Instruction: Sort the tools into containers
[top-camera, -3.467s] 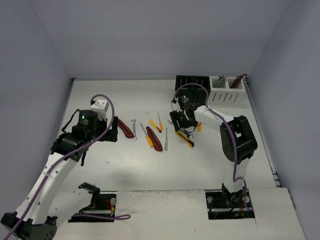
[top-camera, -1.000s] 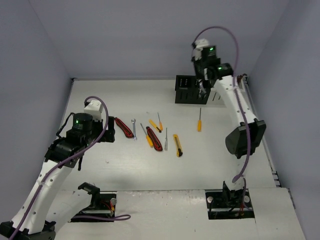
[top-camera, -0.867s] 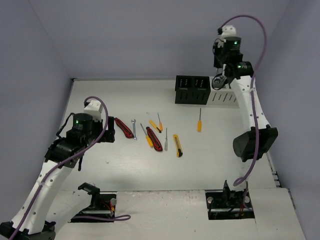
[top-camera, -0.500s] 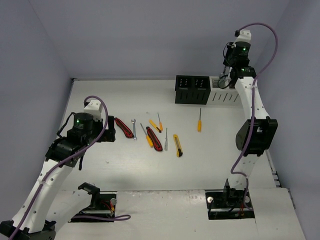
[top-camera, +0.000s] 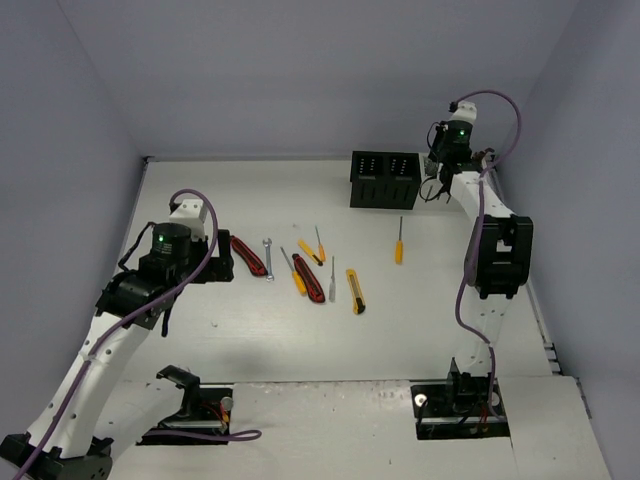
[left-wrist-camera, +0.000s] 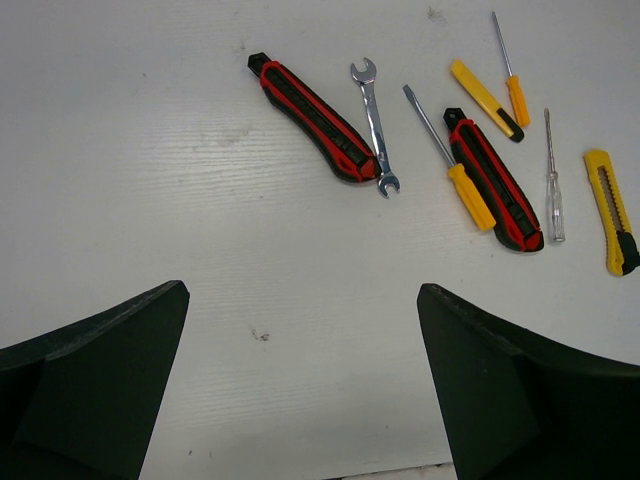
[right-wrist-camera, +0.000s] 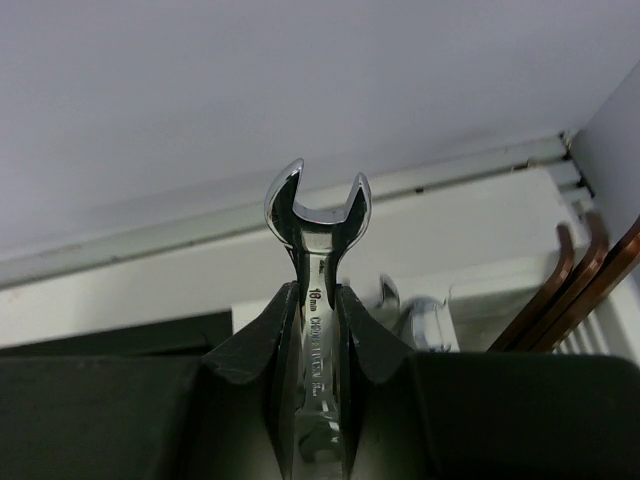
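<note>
Right end effector (right-wrist-camera: 318, 300) grips the silver wrench (right-wrist-camera: 317, 215) lengthwise, open head pointing past its tips above the white container (right-wrist-camera: 470, 230); left end effector (left-wrist-camera: 303, 290) gapes wide

In the right wrist view, the fingers (right-wrist-camera: 258, 345) of the right gripper (right-wrist-camera: 317, 300) cover the wrench (right-wrist-camera: 317, 225) shaft below its open end. The gripper body hides most of the white box (right-wrist-camera: 490, 275) and the lower ends of the hex keys (right-wrist-camera: 572, 292). In the left wrist view, the bottom edge cuts off the left gripper (left-wrist-camera: 303, 288) fingers (left-wrist-camera: 100, 380).
</note>
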